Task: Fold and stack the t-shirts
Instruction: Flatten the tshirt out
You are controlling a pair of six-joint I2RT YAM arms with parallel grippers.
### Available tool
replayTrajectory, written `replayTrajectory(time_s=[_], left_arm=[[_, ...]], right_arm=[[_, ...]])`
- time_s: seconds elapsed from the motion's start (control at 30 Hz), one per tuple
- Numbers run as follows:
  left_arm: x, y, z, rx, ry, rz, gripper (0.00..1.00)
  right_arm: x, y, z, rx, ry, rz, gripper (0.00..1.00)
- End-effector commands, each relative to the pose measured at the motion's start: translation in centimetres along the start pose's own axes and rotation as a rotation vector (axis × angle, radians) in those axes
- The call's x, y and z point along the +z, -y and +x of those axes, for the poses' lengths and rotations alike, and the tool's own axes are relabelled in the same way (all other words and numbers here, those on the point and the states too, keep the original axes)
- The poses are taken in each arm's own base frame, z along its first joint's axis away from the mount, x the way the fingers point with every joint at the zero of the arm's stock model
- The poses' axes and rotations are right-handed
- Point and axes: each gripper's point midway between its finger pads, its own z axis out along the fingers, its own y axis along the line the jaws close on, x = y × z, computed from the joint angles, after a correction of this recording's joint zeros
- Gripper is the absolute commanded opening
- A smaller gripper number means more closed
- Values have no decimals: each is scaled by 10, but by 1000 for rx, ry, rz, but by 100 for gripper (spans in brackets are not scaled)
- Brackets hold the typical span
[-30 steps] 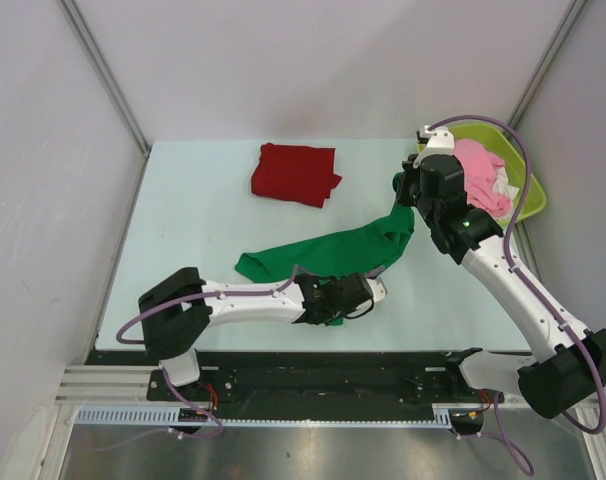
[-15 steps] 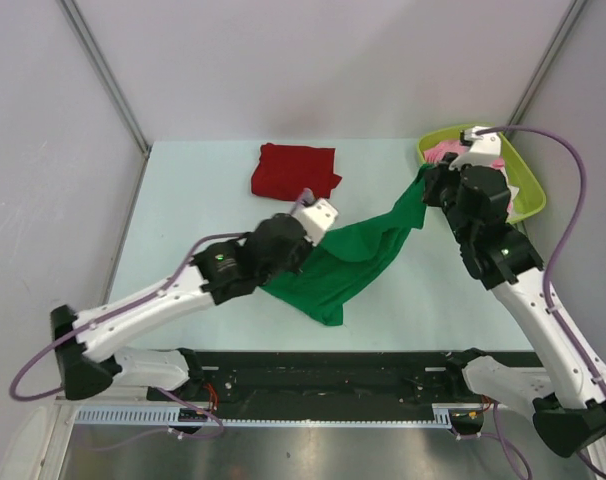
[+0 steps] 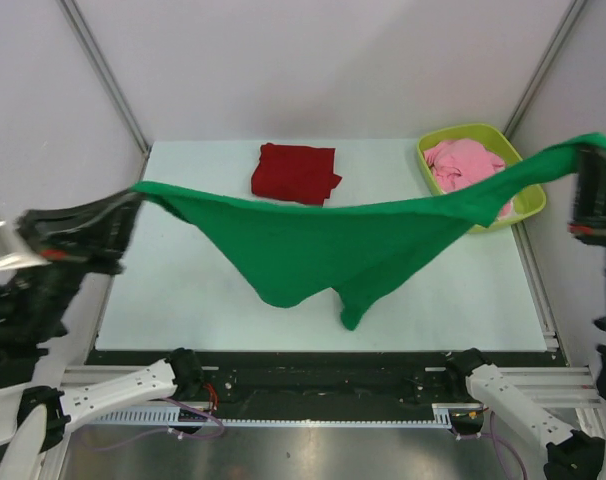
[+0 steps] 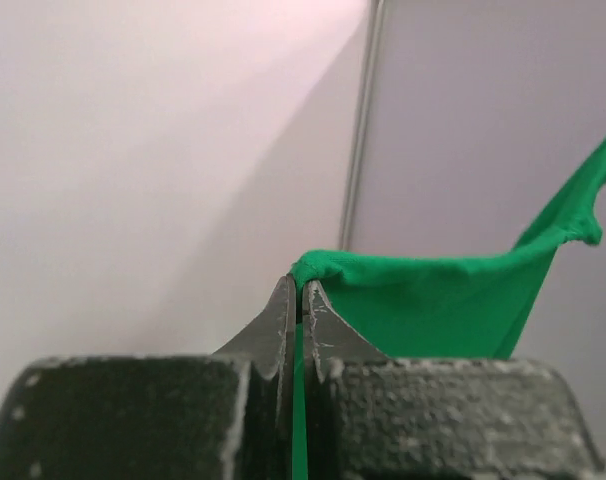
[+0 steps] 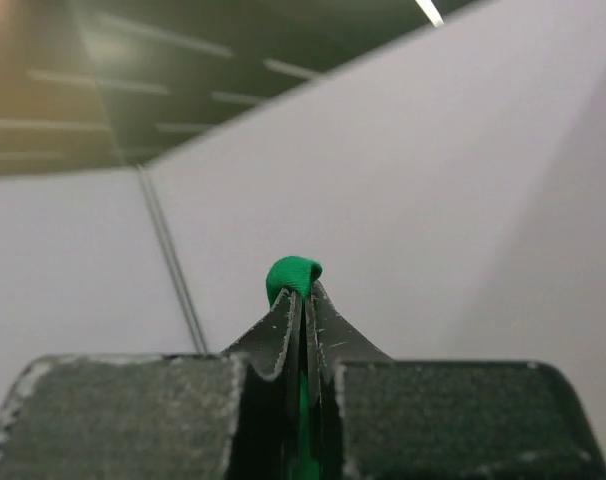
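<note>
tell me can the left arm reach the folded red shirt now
Probably not yet: the left gripper is shut on one end of the green t-shirt, stretched in the air to the right gripper. The red t-shirt lies uncovered, so it must only let go.

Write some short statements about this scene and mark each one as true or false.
1. The left gripper and the right gripper hold the green t-shirt stretched in the air. True.
2. The dark red t-shirt is inside the bin. False: it lies folded on the table, to the left of the bin.
3. The pink garment lies in the bin. True.
4. The left gripper is open. False: it is shut on an edge of the green t-shirt.
</note>
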Motion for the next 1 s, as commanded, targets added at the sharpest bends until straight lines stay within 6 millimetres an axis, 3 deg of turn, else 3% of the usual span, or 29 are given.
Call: replayTrajectory(time_s=[0.0, 0.03, 0.17, 0.27, 0.4, 0.47, 0.5, 0.53, 0.57, 0.6, 0.63, 0.7, 0.73, 0.77, 0.8, 0.83, 0.87, 0.93, 0.97], left_arm=[[-24, 22, -77, 21, 266, 183, 0], [-30, 21, -89, 13, 304, 188, 0], [-52, 17, -127, 7, 413, 204, 0], [-49, 13, -132, 18, 403, 178, 0], [-14, 6, -104, 58, 293, 87, 0], [13, 7, -72, 103, 202, 46, 0], [21, 7, -60, 109, 178, 29, 0], [36, 7, -26, 140, 105, 1, 0], [43, 5, -15, 138, 97, -24, 0], [48, 4, 2, 141, 72, -38, 0], [56, 2, 44, 157, -7, -72, 0], [65, -3, 82, 149, -52, -106, 0], [67, -20, 129, 120, -131, -167, 0], [72, -15, 149, 85, -146, -106, 0], [71, -23, 175, 38, -189, -113, 0], [66, -47, 217, -27, -238, -179, 0], [68, -50, 229, -59, -227, -157, 0], [56, -82, 285, -116, -311, -251, 0], [58, -90, 291, -131, -297, -268, 0]], right_arm=[[-11, -46, -78, 59, 177, -186, 0], [-19, -54, -100, 64, 225, -213, 0], [-29, -72, -133, 73, 265, -254, 0], [-17, -76, -131, 69, 238, -235, 0], [22, -58, -86, 71, 136, -160, 0], [37, -44, -61, 66, 89, -117, 0], [48, -29, -34, 61, 35, -67, 0], [58, -17, -11, 60, -11, -31, 0], [63, -7, 8, 58, -45, -1, 0], [69, 17, 46, 51, -109, 71, 0], [68, 28, 67, 48, -135, 104, 0], [70, 52, 98, 43, -150, 175, 0], [66, 73, 141, 32, -228, 229, 0], [67, 86, 165, 34, -272, 268, 0], [65, 101, 188, 28, -311, 310, 0], [58, 118, 221, 19, -374, 354, 0], [56, 132, 248, 18, -414, 387, 0], [41, 162, 291, 9, -478, 469, 0], [40, 175, 314, 8, -511, 498, 0]])
